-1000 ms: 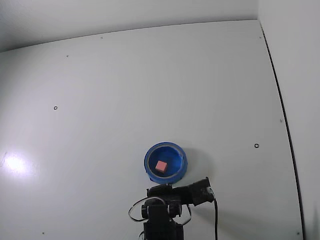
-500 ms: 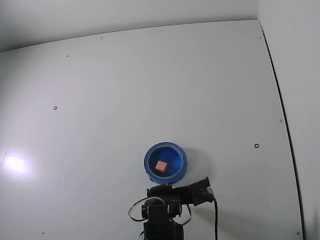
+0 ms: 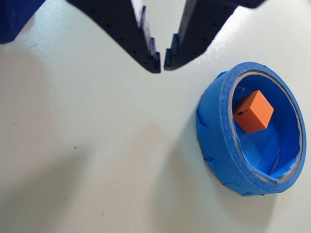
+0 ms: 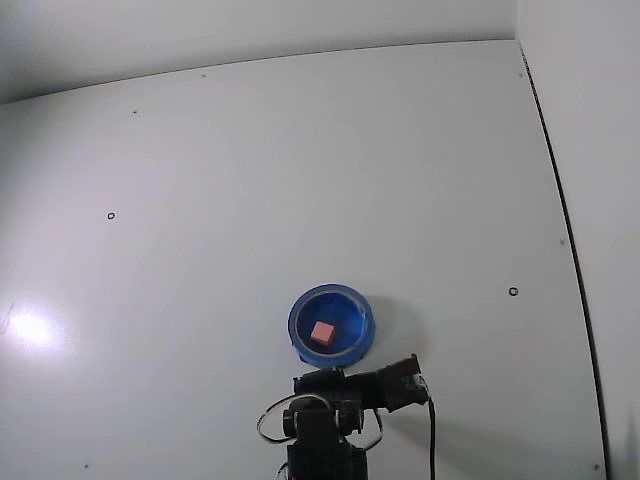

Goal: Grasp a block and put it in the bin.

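The block (image 3: 252,112), a small orange-red cube, lies tilted inside the bin (image 3: 214,126), a low round blue ring-shaped container. In the wrist view my gripper (image 3: 162,60) enters from the top edge, to the left of the bin and apart from it. Its two dark fingers have their tips almost touching, with nothing between them. The fixed view shows the block (image 4: 322,331) resting in the bin (image 4: 296,322), just beyond the folded arm (image 4: 340,400) at the bottom edge.
The white table (image 4: 300,180) runs far behind and to both sides of the bin. A dark seam (image 4: 560,210) marks its right edge. A black cable (image 4: 432,440) hangs from the arm at the bottom.
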